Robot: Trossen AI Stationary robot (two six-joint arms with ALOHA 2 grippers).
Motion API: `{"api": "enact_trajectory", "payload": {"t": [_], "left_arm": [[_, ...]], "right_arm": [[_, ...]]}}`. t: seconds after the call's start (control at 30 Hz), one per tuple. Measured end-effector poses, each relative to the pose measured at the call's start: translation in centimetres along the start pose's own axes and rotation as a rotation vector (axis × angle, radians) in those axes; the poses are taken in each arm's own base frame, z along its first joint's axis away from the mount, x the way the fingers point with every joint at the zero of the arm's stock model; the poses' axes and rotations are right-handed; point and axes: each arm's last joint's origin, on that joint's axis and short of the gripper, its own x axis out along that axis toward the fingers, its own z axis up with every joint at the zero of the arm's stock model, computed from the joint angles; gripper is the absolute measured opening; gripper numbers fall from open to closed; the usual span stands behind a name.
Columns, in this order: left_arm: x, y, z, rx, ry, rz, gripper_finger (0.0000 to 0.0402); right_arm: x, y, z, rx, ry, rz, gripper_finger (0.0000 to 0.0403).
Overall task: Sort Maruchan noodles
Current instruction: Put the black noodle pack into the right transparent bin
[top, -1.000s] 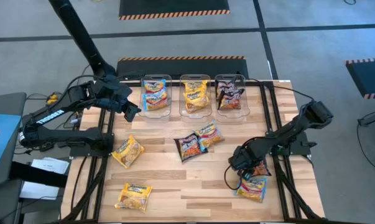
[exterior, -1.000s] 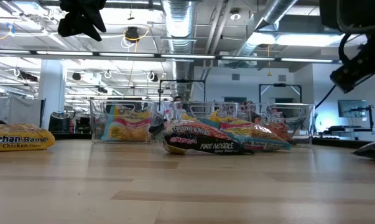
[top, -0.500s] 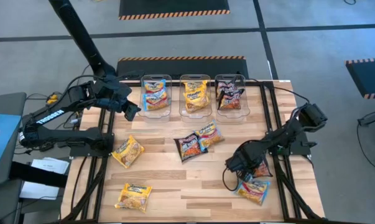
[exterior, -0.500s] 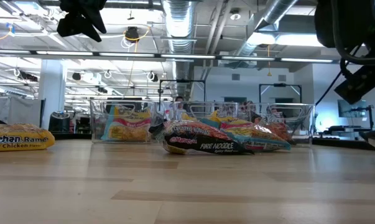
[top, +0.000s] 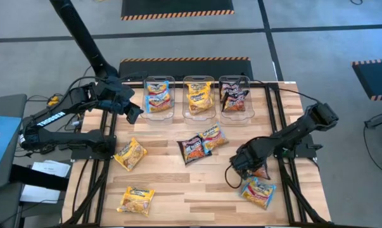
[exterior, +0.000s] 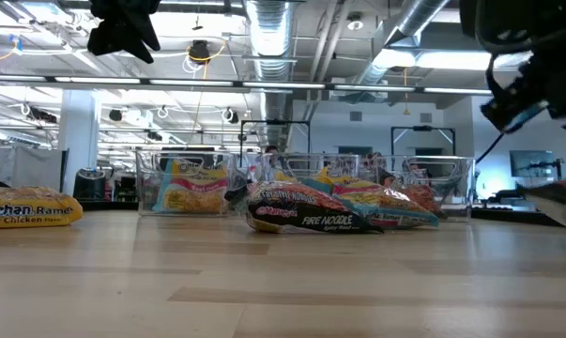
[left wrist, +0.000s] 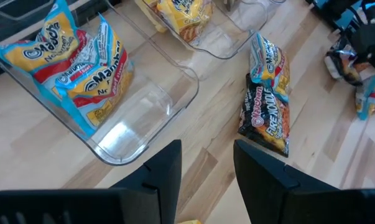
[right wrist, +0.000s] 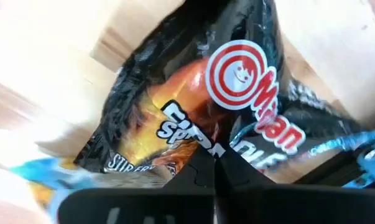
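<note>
Right hand is clenched on the dark maroon-black packet; a second ago its fingers stood wide above that packet, and they have since snapped together on its edge, as the right wrist view shows with the glossy wrapper pinched between the two dark fingers. Judging by that, the pick is made and the next step is a lift and carry to the bin of like packets.

Around that hand, from largest to smallest: the counter lies beneath it. Far ahead of the hand, along the counter's back edge, stand three clear bins: the maroon bin nearest its line of reach, the yellow bin beside that, the blue-pink bin farthest off. Well apart, across the counter, the left hand hovers beside the blue-pink bin with its fingers parted and nothing between them. Between the right hand and the bins lies a loose pair, one dark packet touching one blue-pink one. Far across the counter from the hand lie two yellow-orange packets. Just beside the hand, toward the counter's front, a blue-pink packet lies uncovered.
</note>
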Motion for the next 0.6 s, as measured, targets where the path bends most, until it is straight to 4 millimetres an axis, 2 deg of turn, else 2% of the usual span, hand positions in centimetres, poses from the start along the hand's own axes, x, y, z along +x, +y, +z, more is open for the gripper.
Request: {"api": "enact_trajectory", "payload": {"t": [0.23,0.6], "left_arm": [[0.0,0.0,0.0,0.053,0.0,0.0,0.0132],[0.0,0.0,0.0,0.163,0.0,0.0,0.0132]], "right_arm": [[-2.8,0.2,-0.3,0.129,-0.101,0.086,0.0004],[-7.4,1.0,0.3,0.18,-0.373,0.185,0.0003]]}}
